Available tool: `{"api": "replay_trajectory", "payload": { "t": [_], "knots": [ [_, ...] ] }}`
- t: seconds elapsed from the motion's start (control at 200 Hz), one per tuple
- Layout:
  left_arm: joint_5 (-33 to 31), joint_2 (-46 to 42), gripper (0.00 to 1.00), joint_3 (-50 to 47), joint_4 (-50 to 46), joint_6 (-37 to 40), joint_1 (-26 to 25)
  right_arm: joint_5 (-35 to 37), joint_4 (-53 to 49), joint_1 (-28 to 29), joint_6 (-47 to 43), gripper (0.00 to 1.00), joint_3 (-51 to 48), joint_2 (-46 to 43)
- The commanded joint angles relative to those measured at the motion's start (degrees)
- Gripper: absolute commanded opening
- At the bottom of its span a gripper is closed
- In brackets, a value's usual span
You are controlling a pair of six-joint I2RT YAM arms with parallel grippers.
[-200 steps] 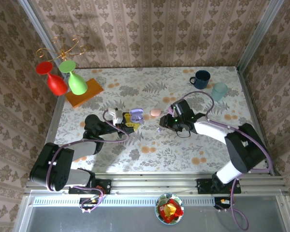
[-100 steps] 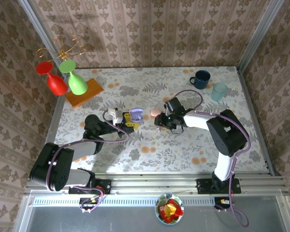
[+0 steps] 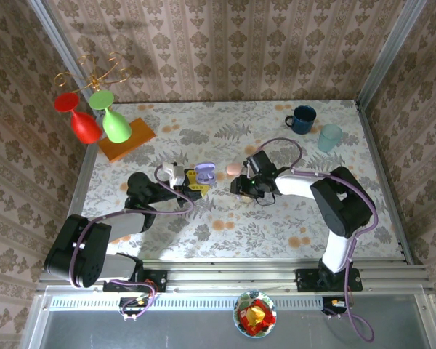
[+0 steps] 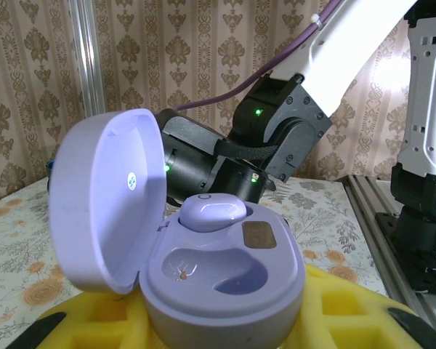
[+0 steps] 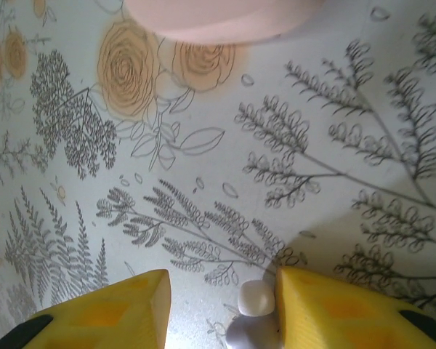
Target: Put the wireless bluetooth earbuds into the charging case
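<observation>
Left gripper (image 3: 198, 182) clamped; right gripper (image 5: 221, 299) low, jaws apparently apart.

Earbud (image 4: 213, 213) inside the case (image 4: 225, 309)

Lilac charging case (image 4: 225, 291) is open, lid tipped left, one lilac earbud (image 4: 212, 212) seated in its far socket; whitish earbud (image 5: 256, 298) lies loose to its right.

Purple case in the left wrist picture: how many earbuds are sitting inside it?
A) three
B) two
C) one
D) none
C: one lilac earbud sits in the open purple case, and the hollow beside it is empty.
</observation>
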Motion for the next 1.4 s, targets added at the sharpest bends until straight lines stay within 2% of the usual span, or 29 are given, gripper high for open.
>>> {"api": "replay_trajectory", "payload": {
  "t": [0.0, 0.595, 1.16, 1.395],
  "knots": [
    [-0.4, -0.6, 0.33, 0.6, 2.5, 1.1, 0.3, -2.3, -2.1, 1.2, -0.8, 0.44, -1.4, -1.2],
    [-1.9, -1.0, 0.33, 0.8, 2.5, 0.6, 0.7, -1.2, -1.6, 6.1, 3.7, 0.44, -2.0, -3.1],
    [-8.5, -3.1, 0.32, -0.2, 2.4, 0.5, 2.5, -2.0, -0.7, 11.3, 6.6, 0.45, -0.4, -3.2],
    [-10.9, -3.6, 0.32, 0.1, 2.4, 1.0, 4.0, -0.2, -3.4, 12.6, 4.2, 0.45, 0.5, -5.4]
  ]
}}
